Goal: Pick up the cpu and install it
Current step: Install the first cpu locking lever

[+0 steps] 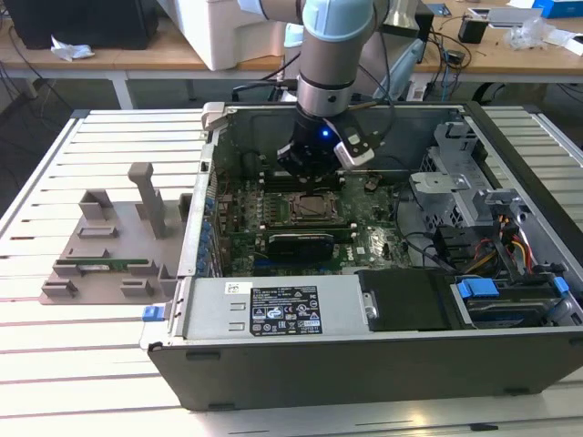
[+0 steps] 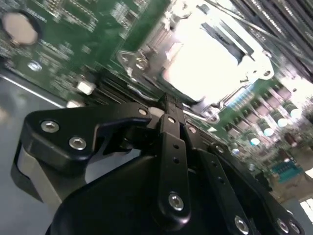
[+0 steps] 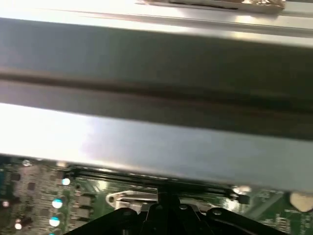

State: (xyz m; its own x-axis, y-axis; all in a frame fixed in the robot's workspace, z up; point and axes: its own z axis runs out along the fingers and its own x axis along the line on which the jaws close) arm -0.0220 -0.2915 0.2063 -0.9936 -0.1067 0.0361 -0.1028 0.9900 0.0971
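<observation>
The cpu (image 2: 205,54) shows as a bright, shiny square lying flat inside the metal socket frame (image 2: 146,58) on the green motherboard. In the exterior view the socket (image 1: 305,208) sits mid-board inside the open computer case. My gripper (image 1: 310,173) hangs just above the socket's far edge. In the second wrist view the gripper (image 2: 168,105) has its black fingers drawn together at the tips, a little short of the cpu, with nothing seen between them. In the first wrist view the gripper's tips (image 3: 161,198) meet over the frame's edge.
The case's metal wall (image 3: 156,73) stands close beyond the gripper. A black card (image 1: 296,244) lies next to the socket, a power supply (image 1: 273,309) in front, drive cages and cables (image 1: 474,191) on the exterior view's right. A grey parts fixture (image 1: 100,246) sits outside on the slatted table.
</observation>
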